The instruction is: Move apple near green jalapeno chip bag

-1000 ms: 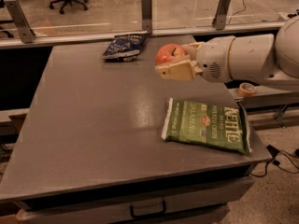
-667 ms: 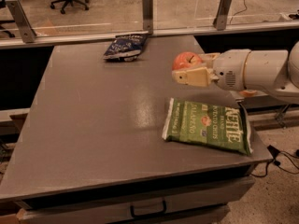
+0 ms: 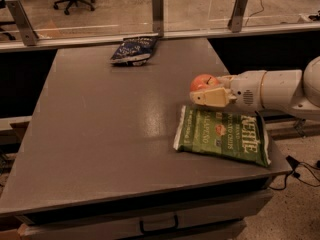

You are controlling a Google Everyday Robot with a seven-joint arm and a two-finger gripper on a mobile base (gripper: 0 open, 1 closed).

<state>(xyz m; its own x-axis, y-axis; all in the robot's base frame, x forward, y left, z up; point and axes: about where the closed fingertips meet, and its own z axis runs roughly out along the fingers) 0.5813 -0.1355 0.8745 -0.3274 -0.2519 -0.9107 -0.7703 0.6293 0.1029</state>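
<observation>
The red-orange apple [image 3: 202, 81] is held in my gripper [image 3: 207, 91], whose cream fingers are shut around it from the right. The white arm reaches in from the right edge. The apple hangs just above the table, right at the far left corner of the green jalapeno chip bag [image 3: 223, 134]. The bag lies flat near the table's right front, with white "Kettle" lettering facing up.
A dark blue chip bag [image 3: 133, 49] lies at the far middle of the grey table [image 3: 100, 134]. A glass barrier with metal posts [image 3: 158, 6] runs along the far edge. The table's right edge is close beside the green bag.
My gripper has carried the apple rightward and down, from the far middle of the table to the green bag's far left corner.
</observation>
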